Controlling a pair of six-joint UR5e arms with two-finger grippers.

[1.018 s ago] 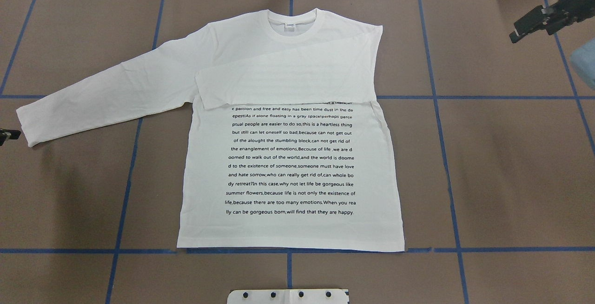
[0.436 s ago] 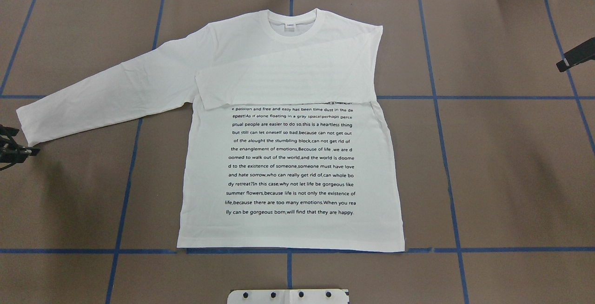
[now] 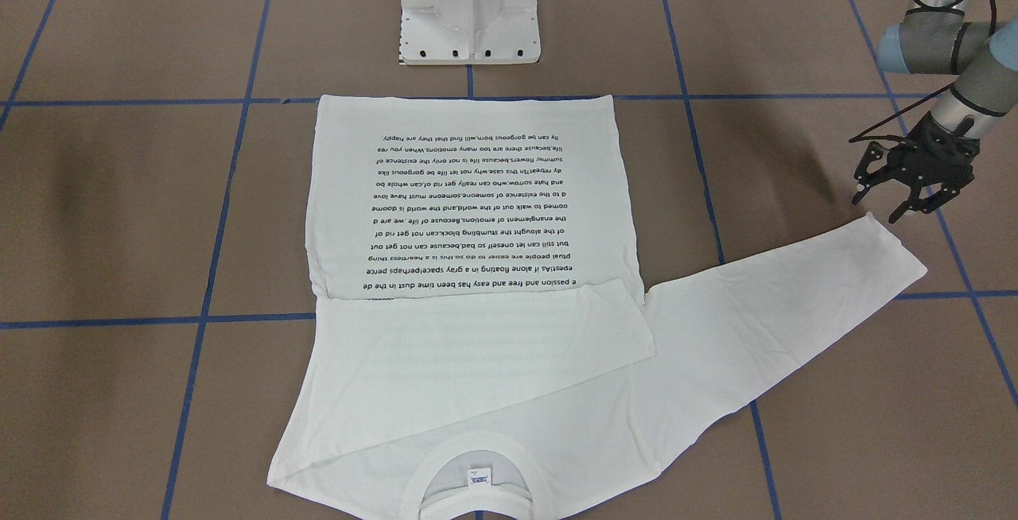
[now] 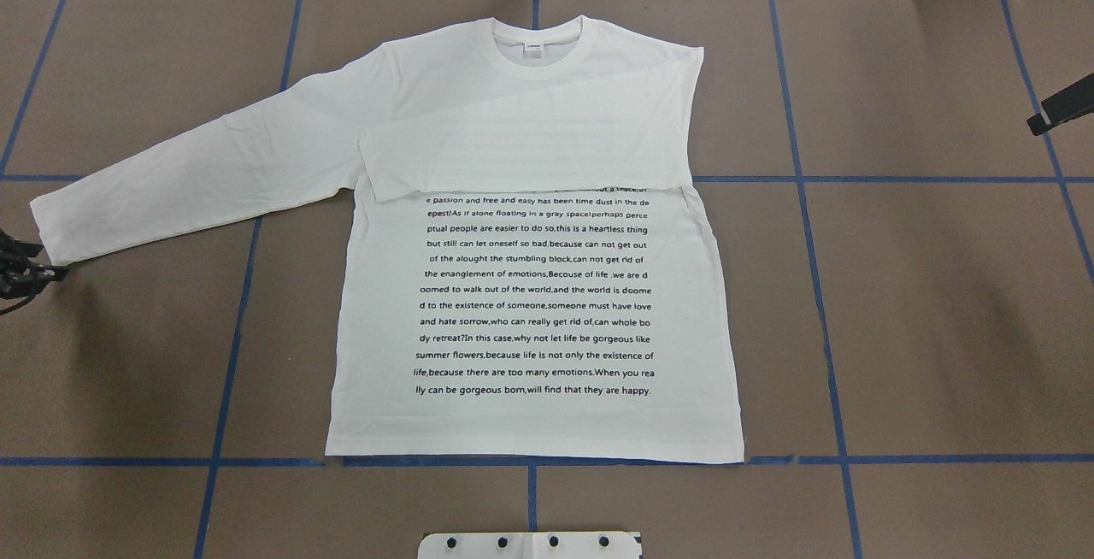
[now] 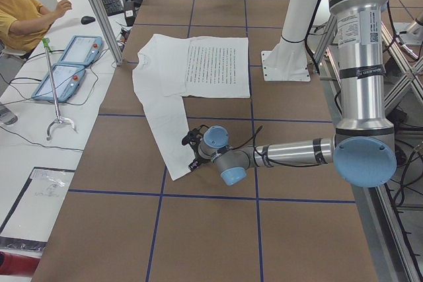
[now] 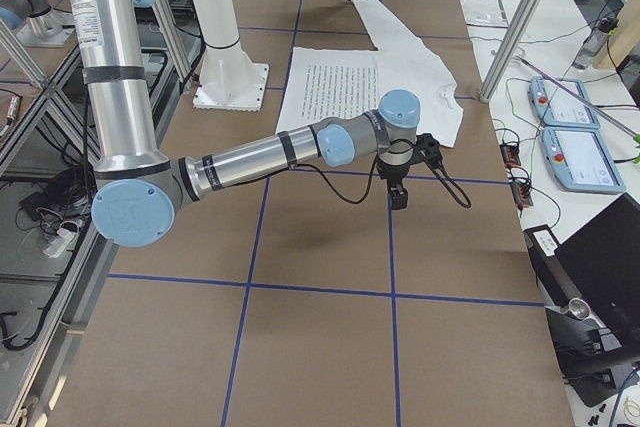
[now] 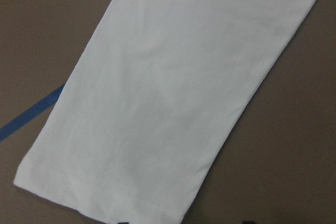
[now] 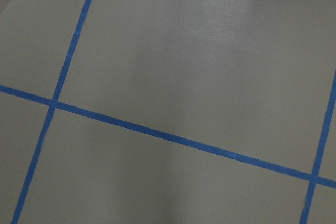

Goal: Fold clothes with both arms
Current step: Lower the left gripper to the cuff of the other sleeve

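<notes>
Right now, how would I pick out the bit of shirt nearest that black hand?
Find the white shirt flat on the brown table. One long sleeve stretches out sideways, and its cuff lies just by the left hand. The other sleeve is folded across the chest, so only this one sticks out.

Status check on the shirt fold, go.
Left hand open beside sleeve cuff, empty. Right hand off over bare table, open and empty. T-shirt flat, one sleeve folded across chest. Path clear.
</notes>
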